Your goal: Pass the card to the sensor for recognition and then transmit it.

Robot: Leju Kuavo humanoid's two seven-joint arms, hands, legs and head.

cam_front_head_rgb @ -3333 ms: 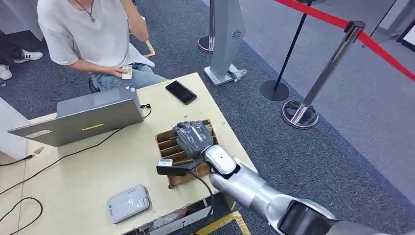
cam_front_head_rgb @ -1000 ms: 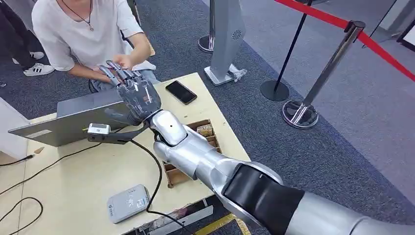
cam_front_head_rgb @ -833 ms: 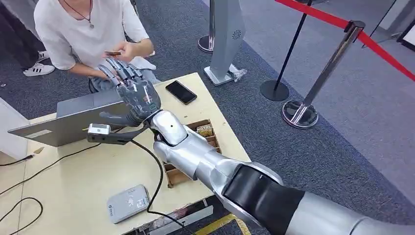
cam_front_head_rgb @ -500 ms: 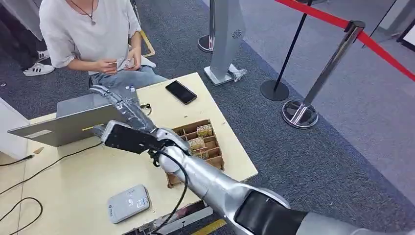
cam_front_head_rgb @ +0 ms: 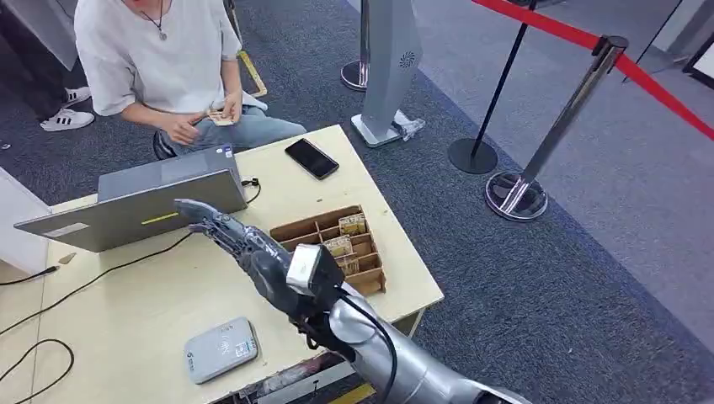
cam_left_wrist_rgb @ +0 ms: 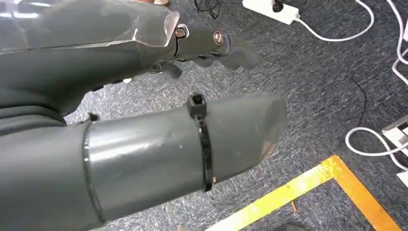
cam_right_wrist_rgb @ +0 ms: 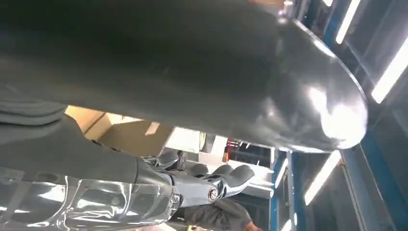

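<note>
Cardboard, cut into slots, makes the card box [cam_front_head_rgb: 333, 248] that sits on the wooden table [cam_front_head_rgb: 126, 311] just beside my right hand [cam_front_head_rgb: 231, 231]; a few of its compartments hold stacks of cards [cam_front_head_rgb: 352, 224], sorted there, I judge, so one can be picked at a time. My right hand is stretched out over the table, palm turned up, fingers [cam_front_head_rgb: 195, 208] apart and pointing toward the open grey laptop [cam_front_head_rgb: 135, 202], and I see nothing in it. That loose, empty spread fits a hand that carries no card at present. The person [cam_front_head_rgb: 160, 50] seated beyond the laptop holds a small card [cam_front_head_rgb: 221, 118] in both hands, over the lap. The grey card reader [cam_front_head_rgb: 221, 348] lies flat near the table's front edge, well apart from my hand, placed, I think, where I can lay a card on it. A black phone [cam_front_head_rgb: 311, 157] rests near the far corner. My left hand [cam_left_wrist_rgb: 207, 45] hangs over the carpet with its fingers slightly curled and holds nothing. If another card is to go, I would reach for the box next.
</note>
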